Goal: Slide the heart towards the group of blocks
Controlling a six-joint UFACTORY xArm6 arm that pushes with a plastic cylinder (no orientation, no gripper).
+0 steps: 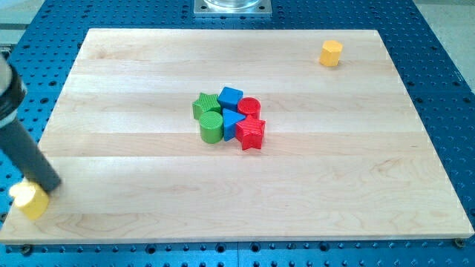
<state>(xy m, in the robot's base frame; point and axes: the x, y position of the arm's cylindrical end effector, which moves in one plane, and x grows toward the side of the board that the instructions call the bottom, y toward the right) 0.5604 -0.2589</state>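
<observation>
Down in the view's bottom-left corner, my tip rests against the upper right side of a yellow block, apparently the heart, though the rod hides part of its outline. As a plain dark rod it has no claw, so nothing opens, closes or grips. The yellow block sits just below and to the left of my tip, at the left edge of the table. Well away from my tip, toward the view's right and somewhat higher, six blocks are packed tightly together: a green star, a blue cube, a red cylinder, a green cylinder, a blue triangle and a red star. Much farther from my tip, near the view's top right, a second yellow block stands alone.
</observation>
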